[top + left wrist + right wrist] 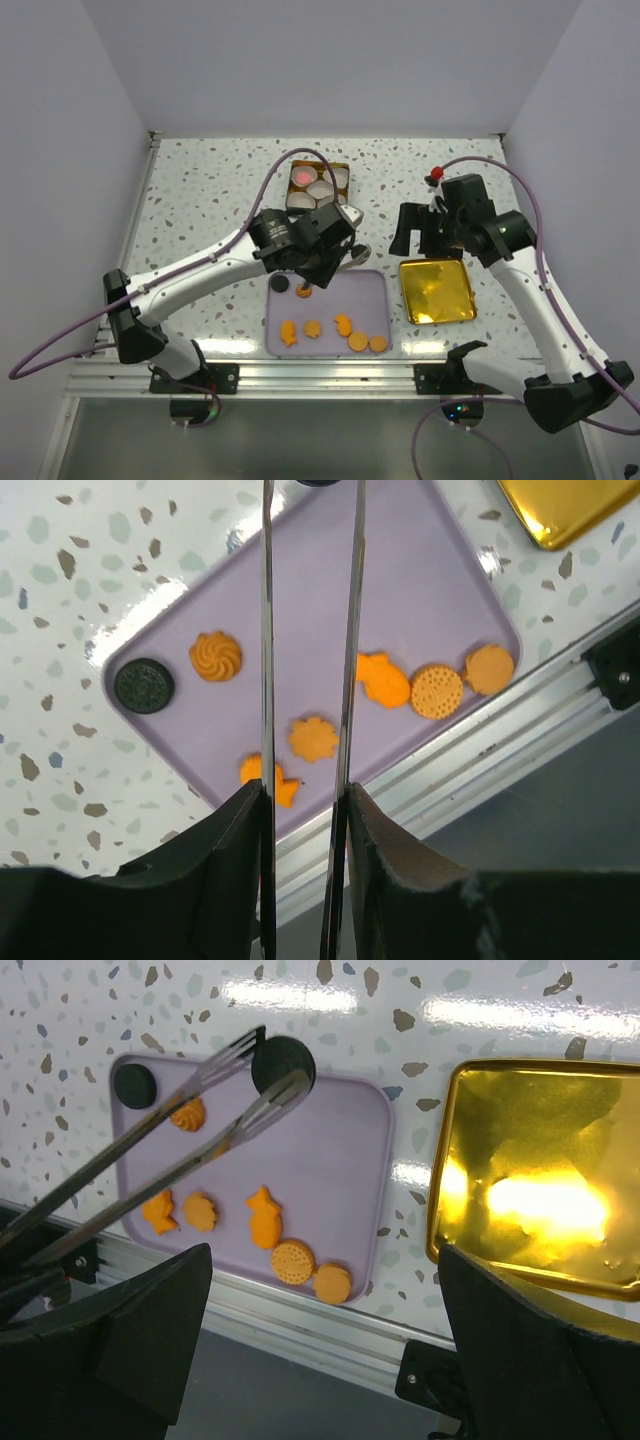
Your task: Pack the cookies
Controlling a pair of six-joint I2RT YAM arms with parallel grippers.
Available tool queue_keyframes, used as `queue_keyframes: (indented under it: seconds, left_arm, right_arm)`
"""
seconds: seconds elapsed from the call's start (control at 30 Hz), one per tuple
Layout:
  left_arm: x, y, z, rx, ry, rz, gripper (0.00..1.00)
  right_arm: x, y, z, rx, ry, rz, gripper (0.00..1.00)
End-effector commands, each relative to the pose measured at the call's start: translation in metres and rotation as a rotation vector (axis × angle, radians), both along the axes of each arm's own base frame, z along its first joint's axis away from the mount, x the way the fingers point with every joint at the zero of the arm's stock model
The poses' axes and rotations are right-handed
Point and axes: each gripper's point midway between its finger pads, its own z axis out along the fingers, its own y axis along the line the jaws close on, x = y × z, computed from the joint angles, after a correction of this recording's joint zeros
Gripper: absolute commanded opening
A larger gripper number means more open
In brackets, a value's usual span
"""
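- The held black cookie [283,1063] hangs over the far edge of the lavender tray [340,1160], pinched at the tips of the metal tongs [160,1150]. Its round face shows in your right wrist view. You cannot tell whether the blades bite its rim or its faces.
- The tongs' long axis runs from near left to far right in that view. The two blades lie close together and nearly parallel.
- Your left gripper [307,800] is clamped tight on the handle end of the tongs, with one finger outside each blade.
- A second black cookie [134,1086] lies flat in the tray's far left corner, and an orange swirl cookie [187,1115] sits just beside it on the right.
- Five orange cookies lie flat in a left-to-right row along the tray's near edge.
- From the left they are a small fish cookie [158,1210], a flower cookie [200,1211], a larger fish cookie [263,1216], a dotted round cookie [292,1260] and a plain round cookie [332,1282]. The two rounds touch.
- The larger fish cookie's long axis runs near to far, with its narrower end toward the far side.
- Your right gripper [418,235] has its jaws spread wide and holds nothing. It hangs above the far left corner of the gold tin [437,290], which lies just right of the tray and apart from it.
- Beyond the tray, a brown box [340,168] holds white paper cups [322,186]. A pink cookie [300,177] sits in the far left cup.
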Motion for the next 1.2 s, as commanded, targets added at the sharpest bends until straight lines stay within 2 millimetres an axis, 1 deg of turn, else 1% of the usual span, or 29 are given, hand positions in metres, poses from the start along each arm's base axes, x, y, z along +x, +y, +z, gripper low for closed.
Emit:
queue_keyframes:
  seconds: [0.0,0.03,0.07,0.1,0.17,0.2,0.27,0.3,0.37,0.4,0.47,0.5,0.63,0.67,0.7,0.73,0.77,0.8,0.83,0.87,0.93,1.0,1.17]
  left_arm:
    - [0.034,0.001,0.014,0.015,-0.073,0.026,0.2]
    - [0.049,0.003,0.022,-0.005,-0.087,0.056,0.2]
    - [0.058,0.003,0.026,-0.01,-0.096,0.063,0.19]
    - [0.076,0.004,0.033,-0.027,-0.111,0.099,0.18]
    - [0.095,0.006,0.042,-0.032,-0.14,0.12,0.19]
    - [0.11,0.006,0.05,-0.04,-0.159,0.146,0.19]
    - [0.127,0.008,0.058,-0.032,-0.191,0.166,0.18]
    - [0.141,0.009,0.063,-0.033,-0.203,0.19,0.18]
    - [0.155,0.009,0.065,-0.03,-0.216,0.206,0.18]
    - [0.168,0.011,0.066,-0.032,-0.223,0.226,0.18]
    - [0.179,0.012,0.065,-0.036,-0.224,0.241,0.18]
    - [0.191,0.015,0.063,-0.035,-0.224,0.262,0.18]
    - [0.213,0.017,0.056,-0.052,-0.221,0.29,0.18]
    - [0.218,0.016,0.05,-0.05,-0.215,0.293,0.19]
    - [0.226,0.018,0.051,-0.059,-0.224,0.307,0.19]
    - [0.23,0.017,0.049,-0.065,-0.222,0.315,0.2]
    - [0.239,0.018,0.046,-0.069,-0.222,0.325,0.2]
    - [0.244,0.018,0.045,-0.076,-0.221,0.327,0.2]
    - [0.246,0.015,0.043,-0.087,-0.211,0.321,0.2]
    - [0.251,0.013,0.034,-0.08,-0.198,0.321,0.2]
    - [0.256,0.009,0.033,-0.098,-0.191,0.315,0.2]
    - [0.261,0.003,0.025,-0.107,-0.183,0.298,0.2]
    - [0.27,-0.002,0.012,-0.103,-0.182,0.309,0.2]
  right_arm:
    - [-0.006,-0.005,0.012,0.001,-0.026,-0.016,0.99]
    - [-0.008,-0.005,0.013,0.003,-0.027,-0.015,0.99]
    - [-0.009,-0.005,0.014,0.004,-0.027,-0.011,0.99]
    - [-0.012,-0.005,0.014,0.008,-0.022,-0.01,0.99]
    - [-0.014,-0.005,0.017,0.015,-0.026,-0.012,0.99]
    - [-0.015,-0.005,0.017,0.018,-0.024,-0.013,0.99]
    - [-0.017,-0.005,0.019,0.023,-0.028,-0.013,0.99]
    - [-0.019,-0.006,0.018,0.023,-0.025,-0.015,0.99]
    - [-0.02,-0.006,0.02,0.027,-0.026,-0.017,0.99]
    - [-0.021,-0.006,0.02,0.028,-0.026,-0.016,0.99]
    - [-0.022,-0.007,0.02,0.026,-0.025,-0.019,0.99]
    - [-0.023,-0.007,0.021,0.028,-0.029,-0.019,0.99]
    - [-0.025,-0.008,0.019,0.022,-0.025,-0.018,0.99]
    - [-0.025,-0.008,0.019,0.026,-0.025,-0.021,0.99]
    - [-0.025,-0.008,0.018,0.026,-0.025,-0.02,0.99]
    - [-0.025,-0.008,0.016,0.025,-0.019,-0.019,0.99]
    - [-0.025,-0.007,0.014,0.026,-0.013,-0.018,0.99]
    - [-0.026,-0.007,0.014,0.027,-0.009,-0.014,0.99]
    - [-0.026,-0.006,0.01,0.027,0.002,-0.013,0.99]
    - [-0.025,-0.005,0.008,0.026,0.01,-0.011,0.99]
    - [-0.024,-0.005,0.006,0.016,0.019,0.004,0.99]
    - [-0.021,-0.005,0.005,0.001,0.023,0.016,0.99]
    - [-0.015,-0.004,0.004,-0.022,0.028,0.043,0.99]
